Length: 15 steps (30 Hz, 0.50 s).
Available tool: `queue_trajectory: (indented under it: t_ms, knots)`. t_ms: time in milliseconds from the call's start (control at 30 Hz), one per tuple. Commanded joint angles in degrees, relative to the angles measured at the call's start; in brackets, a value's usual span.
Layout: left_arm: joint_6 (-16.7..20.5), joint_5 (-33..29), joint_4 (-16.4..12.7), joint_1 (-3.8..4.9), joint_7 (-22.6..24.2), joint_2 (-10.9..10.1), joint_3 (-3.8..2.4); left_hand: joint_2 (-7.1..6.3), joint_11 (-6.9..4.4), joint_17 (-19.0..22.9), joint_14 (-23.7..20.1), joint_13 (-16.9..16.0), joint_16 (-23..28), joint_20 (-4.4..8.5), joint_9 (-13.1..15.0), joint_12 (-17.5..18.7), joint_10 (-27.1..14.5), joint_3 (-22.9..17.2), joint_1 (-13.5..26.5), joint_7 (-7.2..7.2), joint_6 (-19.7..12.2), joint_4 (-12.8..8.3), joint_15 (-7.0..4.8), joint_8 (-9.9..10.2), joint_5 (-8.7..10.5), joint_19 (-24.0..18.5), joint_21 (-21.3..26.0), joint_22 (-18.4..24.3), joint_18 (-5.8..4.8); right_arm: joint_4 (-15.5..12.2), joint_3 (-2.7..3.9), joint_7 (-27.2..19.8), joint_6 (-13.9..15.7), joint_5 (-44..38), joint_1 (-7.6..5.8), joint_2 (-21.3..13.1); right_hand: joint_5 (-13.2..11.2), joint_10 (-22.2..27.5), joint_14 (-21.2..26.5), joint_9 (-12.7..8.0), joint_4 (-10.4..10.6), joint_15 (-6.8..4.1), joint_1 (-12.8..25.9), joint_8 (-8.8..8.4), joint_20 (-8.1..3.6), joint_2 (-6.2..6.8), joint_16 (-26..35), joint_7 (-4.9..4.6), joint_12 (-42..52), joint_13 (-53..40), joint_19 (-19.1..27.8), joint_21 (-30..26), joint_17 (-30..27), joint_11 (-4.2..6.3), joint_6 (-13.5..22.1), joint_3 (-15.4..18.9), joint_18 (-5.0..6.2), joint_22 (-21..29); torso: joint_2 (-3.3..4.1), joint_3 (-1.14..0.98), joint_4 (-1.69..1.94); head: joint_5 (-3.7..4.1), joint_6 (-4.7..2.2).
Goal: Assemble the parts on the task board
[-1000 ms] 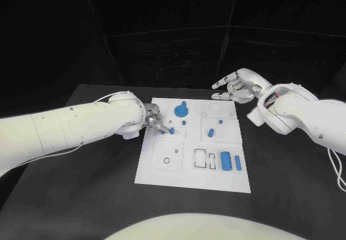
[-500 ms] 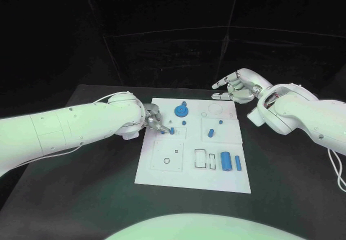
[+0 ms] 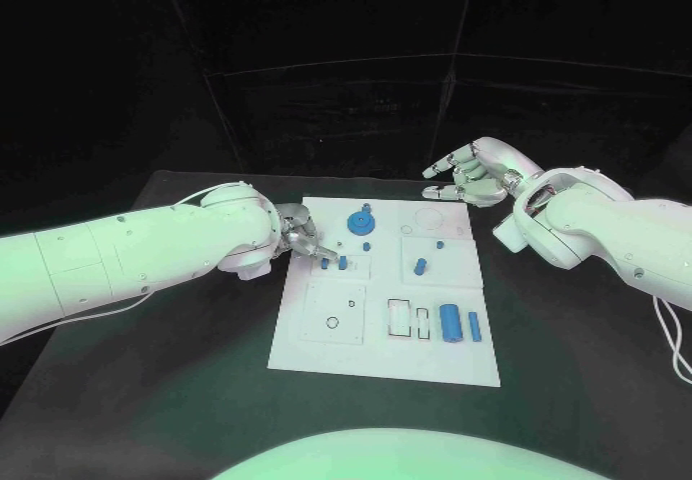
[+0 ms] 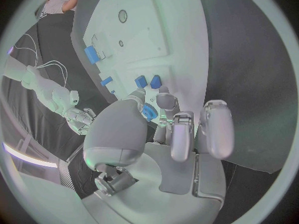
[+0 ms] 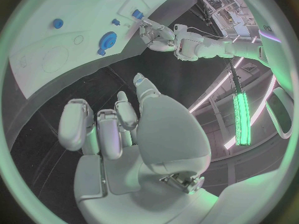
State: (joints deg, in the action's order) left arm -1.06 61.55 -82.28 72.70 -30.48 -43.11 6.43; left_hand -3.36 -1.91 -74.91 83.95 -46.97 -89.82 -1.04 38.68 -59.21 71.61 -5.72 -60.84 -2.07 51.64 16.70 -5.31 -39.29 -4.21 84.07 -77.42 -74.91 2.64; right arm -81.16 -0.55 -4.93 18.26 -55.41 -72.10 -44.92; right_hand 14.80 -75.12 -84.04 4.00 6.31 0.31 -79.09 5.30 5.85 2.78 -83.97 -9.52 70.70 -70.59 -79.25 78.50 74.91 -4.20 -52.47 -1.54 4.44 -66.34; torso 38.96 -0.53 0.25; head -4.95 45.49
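This is a robotics lab set up as a test cell. A black bench (image 3: 173, 400) stands before black curtained walls (image 3: 346, 90), and a white task board (image 3: 389, 345) with cut-out recesses and small blue parts (image 3: 451, 321) lies on it as a test fixture between 2 white robot arms. The right wrist view also shows a metal equipment rack (image 5: 227, 5) loaded with gear and a green strip light (image 5: 241, 119) at the room's edge, which points to a workplace for trials rather than a home or shop.
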Motion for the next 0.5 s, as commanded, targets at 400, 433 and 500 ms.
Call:
queue_trajectory:
  t_ms: [400,433,500]
  knots:
    - [10.65,-10.39,0.40,0.85,13.04,-0.47,-0.67,2.77,5.49,10.56,-6.97,12.07,22.74,-3.64,-4.55,12.47,-19.80,5.77,-5.51,-5.92,-12.64,-0.41,5.14,5.70,0.91,-18.68,36.61,27.62,7.32,0.38,0.03,-0.31,0.98,-0.09,-0.10,0.19,0.41,0.46,-3.57,-0.05,-0.04,-0.48,0.27,0.24,0.02,-0.32,0.25,0.07,-0.37,0.12,0.62,-0.54,4.77,-0.15,0.13,0.41,0.37,0.39,0.00,-0.07,0.02,-0.09,-0.30]
    - [11.12,-10.68,0.84,0.86,15.17,-0.12,-0.64,2.86,6.00,14.68,-9.51,12.77,26.87,-4.30,-5.43,13.37,-21.66,5.52,-8.05,-6.37,-13.85,-1.05,5.32,6.47,0.62,-19.34,38.20,28.70,7.27,0.41,0.03,-0.34,1.01,-0.11,-0.10,0.21,0.49,0.45,-3.59,-0.03,-0.04,-0.48,0.22,0.28,0.02,-0.38,0.21,0.09,-0.35,0.09,0.67,-0.59,4.84,-0.13,0.06,0.40,0.38,0.47,-0.01,-0.04,0.00,0.00,-0.36]
    - [12.27,-11.24,2.03,0.85,21.13,0.95,-0.47,3.51,7.02,19.93,-13.07,14.36,32.11,-5.15,-7.10,15.44,-24.82,4.08,-13.71,-7.26,-15.21,-3.17,6.16,7.81,0.10,-20.28,40.48,30.27,7.32,0.47,0.03,-0.40,1.08,-0.13,-0.10,0.28,0.62,0.55,-3.60,0.05,-0.06,-0.52,0.03,0.54,0.01,-0.58,0.24,0.17,-0.44,0.18,0.82,-0.77,4.84,-0.07,-0.39,0.38,0.44,0.74,0.00,-0.05,-0.04,0.16,-0.45]
